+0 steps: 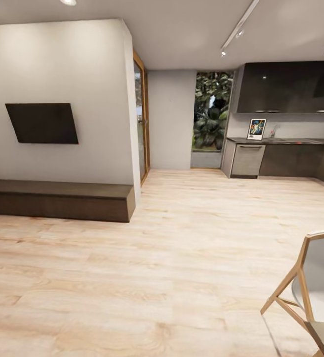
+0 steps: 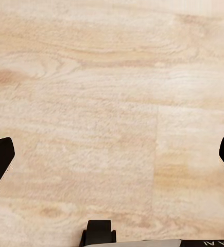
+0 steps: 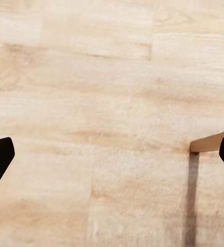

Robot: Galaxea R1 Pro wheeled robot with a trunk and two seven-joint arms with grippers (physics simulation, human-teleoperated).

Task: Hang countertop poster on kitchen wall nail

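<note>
far off, one poster (image 1: pixel 256 129) stands upright on the kitchen countertop (image 1: pixel 300 141), leaning against the back wall near the counter's left end. judging by its frame, it should be stiff, flat and light, with a slick face; gripping an upper side edge looks safest. one chair (image 1: pixel 310 287) stands close by. the left gripper (image 2: pixel 112 154) and right gripper (image 3: pixel 112 154) both hang spread wide and empty over the wooden floor (image 1: pixel 171 258).

Poster (image 1: pixel 256 129): too small, artwork unreadable. Kitchen countertop (image 1: pixel 300 142): cut by right edge. Chair (image 1: pixel 314 287): cut at right/bottom edges. Left gripper (image 2: pixel 112 154) and right gripper (image 3: pixel 112 154): fingertips only at pic sides, rest cropped.
</note>
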